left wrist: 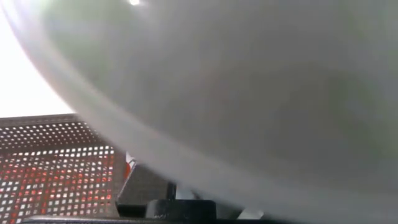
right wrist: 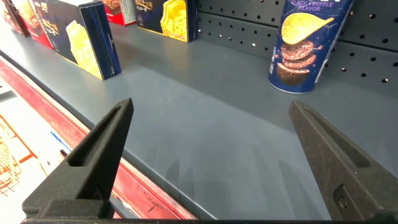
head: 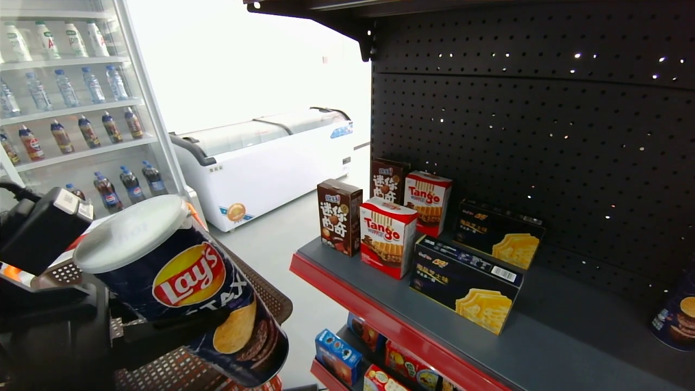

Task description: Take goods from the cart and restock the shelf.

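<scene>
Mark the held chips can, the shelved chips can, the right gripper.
held chips can (head: 189, 274): head view, logo.
shelved chips can (right wrist: 308, 46): right wrist view, printed side.
right gripper (right wrist: 211, 106): right wrist view, midway between fingertips.

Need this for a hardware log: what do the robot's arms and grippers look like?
Right gripper: two matte black, wedge-shaped fingers with recessed slots. Left gripper: a flat black finger, behind it a boxy black wrist housing with a white label and a black cable.

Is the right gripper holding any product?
No, the right gripper is open, its fingers spread wide above the grey shelf with nothing between them.
</scene>
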Robot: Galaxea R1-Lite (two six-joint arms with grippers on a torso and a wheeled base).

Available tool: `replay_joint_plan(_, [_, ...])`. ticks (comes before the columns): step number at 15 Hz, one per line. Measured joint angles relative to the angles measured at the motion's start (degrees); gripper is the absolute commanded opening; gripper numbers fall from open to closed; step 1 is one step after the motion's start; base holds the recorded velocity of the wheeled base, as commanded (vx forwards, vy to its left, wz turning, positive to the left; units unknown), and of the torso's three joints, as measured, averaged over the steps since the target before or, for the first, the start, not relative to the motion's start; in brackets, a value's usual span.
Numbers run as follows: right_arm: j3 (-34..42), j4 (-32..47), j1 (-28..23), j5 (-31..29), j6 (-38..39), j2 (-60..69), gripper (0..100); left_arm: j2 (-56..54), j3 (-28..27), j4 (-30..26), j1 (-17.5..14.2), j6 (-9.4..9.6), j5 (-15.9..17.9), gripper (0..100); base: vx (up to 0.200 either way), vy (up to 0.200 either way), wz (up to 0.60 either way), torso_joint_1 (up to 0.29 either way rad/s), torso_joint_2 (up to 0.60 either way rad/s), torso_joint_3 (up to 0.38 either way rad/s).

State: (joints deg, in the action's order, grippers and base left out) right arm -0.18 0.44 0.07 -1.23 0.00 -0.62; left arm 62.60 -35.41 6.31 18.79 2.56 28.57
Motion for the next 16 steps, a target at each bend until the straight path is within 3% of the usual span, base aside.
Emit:
replay_joint_plan(6, [0.0,0.0,0.0,0.0,0.0,0.0,100,-1.7,0.2,-3.3,0.5,-0.02,0.1,0,0.000,0.000,0.00,0.000,0.00,0.000])
replay_joint_plan(10, [0.0,0.0,0.0,0.0,0.0,0.0,100,-2.1,-0.1,-4.9,0.4,-0.07,2.9,0,0.000,0.000,0.00,0.000,0.00,0.000])
replay_joint_plan(16, [0.0,0.0,0.0,0.0,0.0,0.0,100,-2.3,-0.2,-5.9,1.2,-0.10,3.2,0,0.000,0.000,0.00,0.000,0.00,0.000])
